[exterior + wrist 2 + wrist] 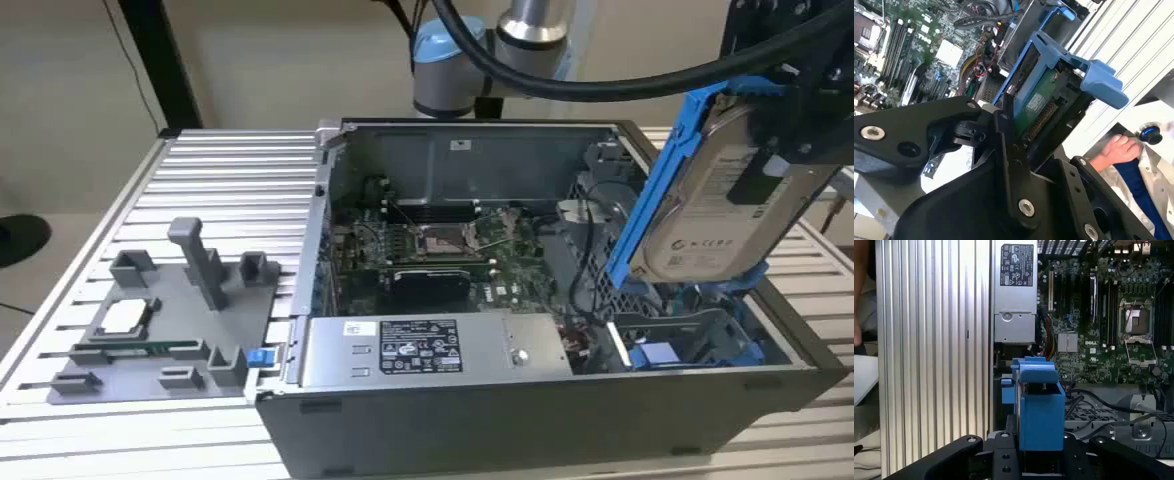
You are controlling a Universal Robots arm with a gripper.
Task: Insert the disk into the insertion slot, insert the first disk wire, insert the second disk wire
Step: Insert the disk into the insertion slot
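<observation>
Grey tray (147, 340) at the exterior view's left; open computer case (441, 425) in the middle. At the right, my gripper (781, 150) is clamped on the disk (714, 200), held upright above the slot (681, 345), not yet in. I judge the insertion and both wires remain to do.

The light in the exterior view is soft and even and seems to come from above, so shadows are faint. The ribbed table (200, 170) shines pale, while the inside of the computer case (441, 240) is dimmer. The silver face of the disk (721, 190) catches a mild glare. In the second wrist view the table is washed almost to white, a person's hand (1116, 150) is blurred, and the black gripper (1024, 135), close to the lens, looks dark and soft. In the first wrist view the circuit board (1104, 325) is well lit.
</observation>
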